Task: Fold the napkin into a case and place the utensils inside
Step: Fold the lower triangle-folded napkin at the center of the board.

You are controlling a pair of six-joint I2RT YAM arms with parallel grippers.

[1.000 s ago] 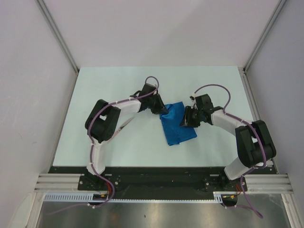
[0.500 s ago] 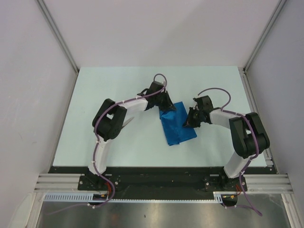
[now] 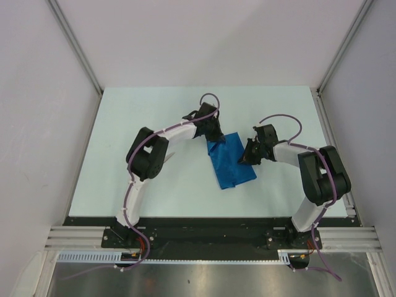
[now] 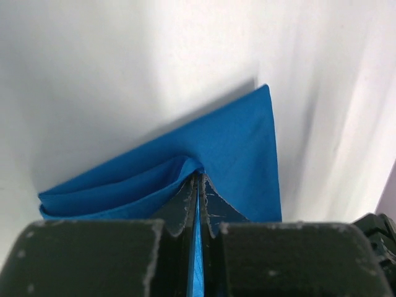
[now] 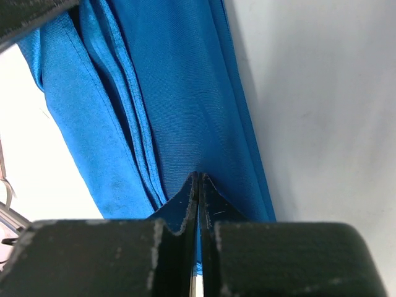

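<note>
The royal-blue napkin (image 3: 231, 162) lies folded in several layers, a slanted oblong at mid-table. My left gripper (image 3: 213, 140) is at its far left corner, shut on a fold of the cloth (image 4: 235, 142), which shows between the fingertips. My right gripper (image 3: 248, 156) is at the napkin's right edge, shut on the cloth (image 5: 185, 93). A thin silver utensil (image 3: 166, 161) shows partly beside the left forearm. Slim metal (image 5: 5, 204) also shows at the left edge of the right wrist view.
The white table (image 3: 136, 117) is enclosed by pale walls with metal corner posts (image 3: 74, 43). Purple cables loop over both wrists. The black base rail (image 3: 204, 232) runs along the near edge.
My left gripper has moved right and a little farther away, onto the napkin's far left corner. My right arm pulled its elbow in early on. The napkin has barely shifted.
</note>
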